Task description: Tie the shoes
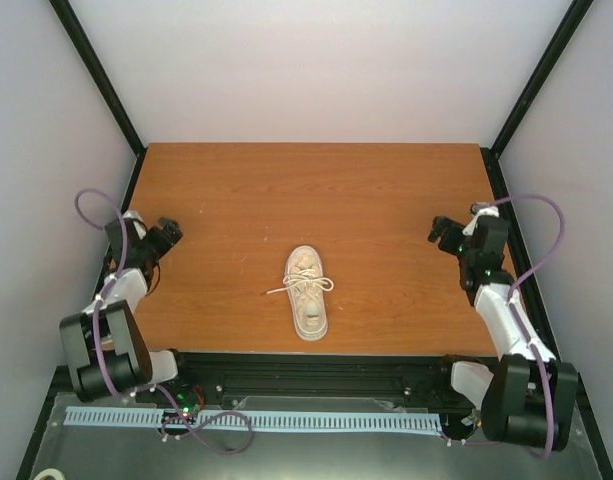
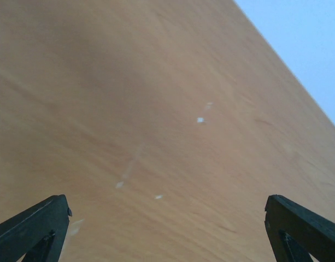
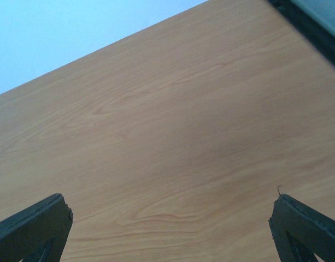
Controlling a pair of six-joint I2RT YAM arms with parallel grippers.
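Note:
A small cream sneaker (image 1: 307, 291) lies in the middle of the wooden table (image 1: 316, 190), its length running near to far. Its thin white laces (image 1: 298, 285) spread out to both sides over the tongue. My left gripper (image 1: 167, 233) hangs at the table's left edge, far from the shoe, open and empty. At the right edge my right gripper (image 1: 441, 232) is also open and empty. Each wrist view shows only bare wood between wide-apart black fingertips (image 2: 33, 224) (image 3: 36, 224); the shoe is out of sight there.
Pale walls with black corner posts (image 1: 96, 70) close in the table on three sides. A black rail with a light-blue toothed strip (image 1: 256, 420) runs along the near edge between the arm bases. Small white specks (image 2: 200, 119) mark the wood.

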